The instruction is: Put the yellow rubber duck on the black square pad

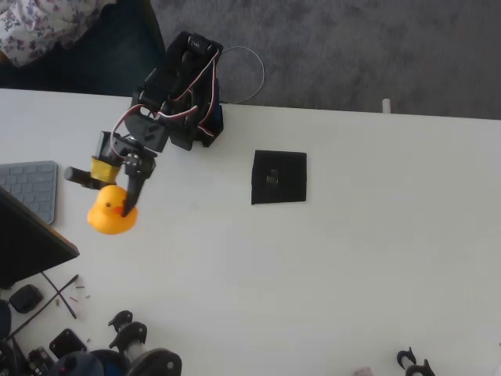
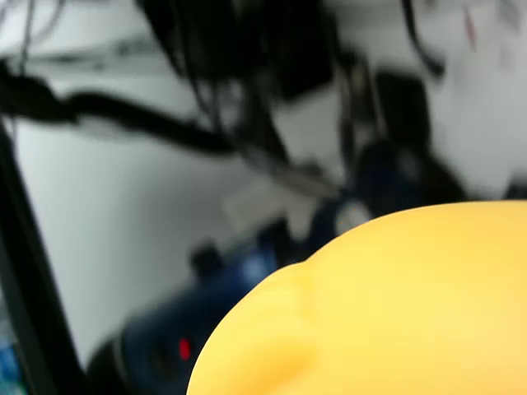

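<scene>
The yellow rubber duck [image 1: 109, 211] is at the left of the white table in the overhead view, with my gripper [image 1: 117, 205] shut on it; one black finger [image 1: 133, 192] crosses its right side. In the wrist view the yellow rubber duck [image 2: 387, 304] bulges large and blurred across the lower right. The black square pad [image 1: 279, 178], with a small greyish mark at its centre, lies flat near the table's middle, well to the right of the duck and apart from it.
A grey keyboard [image 1: 31, 188] and a dark screen corner [image 1: 27, 243] sit at the left edge. Black tools and parts [image 1: 117, 345] clutter the lower left corner, with more black bits [image 1: 415, 362] at the bottom right. The arm's base [image 1: 188, 78] stands at the table's far edge.
</scene>
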